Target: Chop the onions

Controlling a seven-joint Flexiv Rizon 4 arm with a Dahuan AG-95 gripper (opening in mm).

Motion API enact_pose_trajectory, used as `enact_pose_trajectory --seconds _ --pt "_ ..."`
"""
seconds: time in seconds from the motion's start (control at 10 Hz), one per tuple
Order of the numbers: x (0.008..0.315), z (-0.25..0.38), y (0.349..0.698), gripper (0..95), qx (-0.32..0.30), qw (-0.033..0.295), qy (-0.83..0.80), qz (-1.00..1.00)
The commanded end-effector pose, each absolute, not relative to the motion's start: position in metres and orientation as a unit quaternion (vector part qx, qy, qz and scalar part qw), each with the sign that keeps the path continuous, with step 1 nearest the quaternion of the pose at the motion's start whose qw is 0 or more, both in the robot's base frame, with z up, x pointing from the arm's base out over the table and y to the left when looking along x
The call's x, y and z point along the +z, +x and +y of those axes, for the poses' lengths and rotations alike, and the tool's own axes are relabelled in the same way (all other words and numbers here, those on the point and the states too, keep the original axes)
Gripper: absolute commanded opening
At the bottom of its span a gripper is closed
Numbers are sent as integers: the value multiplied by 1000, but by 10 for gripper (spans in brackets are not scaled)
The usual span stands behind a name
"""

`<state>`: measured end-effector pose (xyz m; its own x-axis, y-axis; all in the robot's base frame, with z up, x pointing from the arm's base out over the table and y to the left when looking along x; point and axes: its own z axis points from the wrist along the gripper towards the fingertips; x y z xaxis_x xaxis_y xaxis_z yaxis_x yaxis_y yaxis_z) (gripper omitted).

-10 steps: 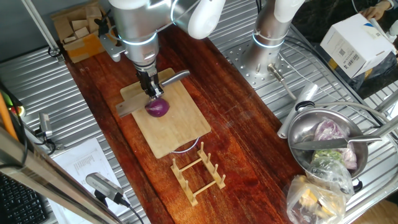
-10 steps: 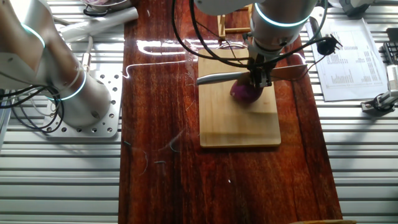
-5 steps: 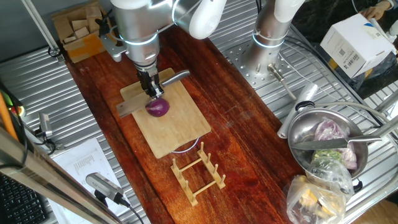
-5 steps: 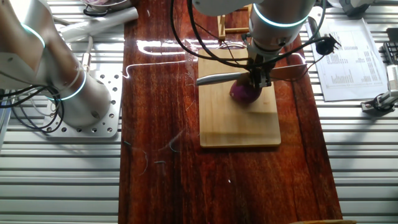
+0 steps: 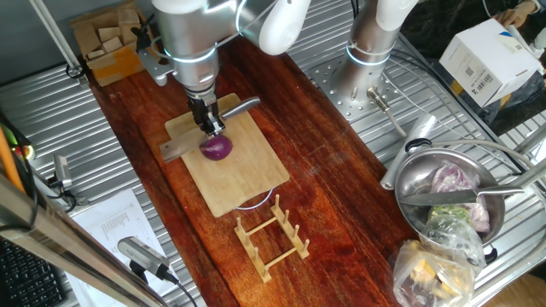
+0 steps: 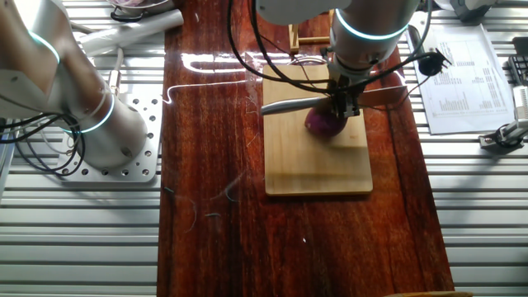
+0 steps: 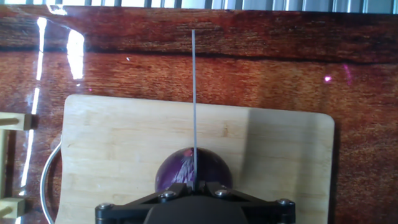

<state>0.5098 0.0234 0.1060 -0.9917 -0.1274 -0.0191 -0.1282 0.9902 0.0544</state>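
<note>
The pincer [image 5: 207, 125] pinches the knife [image 6: 290, 104] by the back of its blade, edge downward, so the blade meets the top of the onion [image 5: 216, 148]; the onion sits on the bamboo board [image 5: 239, 175] – this protects the worktop [image 5: 333, 179], I think.

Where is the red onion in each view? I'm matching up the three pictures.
One fixed view: red onion left of centre, just below the hand.
The other fixed view: upper right of centre.
Hand view: bottom centre, under the knife's edge.
Shared landmark: the bamboo board beneath it.
</note>
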Motion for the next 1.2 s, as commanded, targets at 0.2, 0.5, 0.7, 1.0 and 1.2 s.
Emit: enact_pose_trajectory --seconds 0.2,0.5,0.7,1.0,1.2 --pt "100 26 512 0 27 7 -66 997" --pt "102 26 513 0 24 6 -63 998" --pt "105 25 513 380 25 5 -65 998" --pt "107 25 512 380 27 5 -66 997" --pt "108 25 511 380 27 5 -68 997"
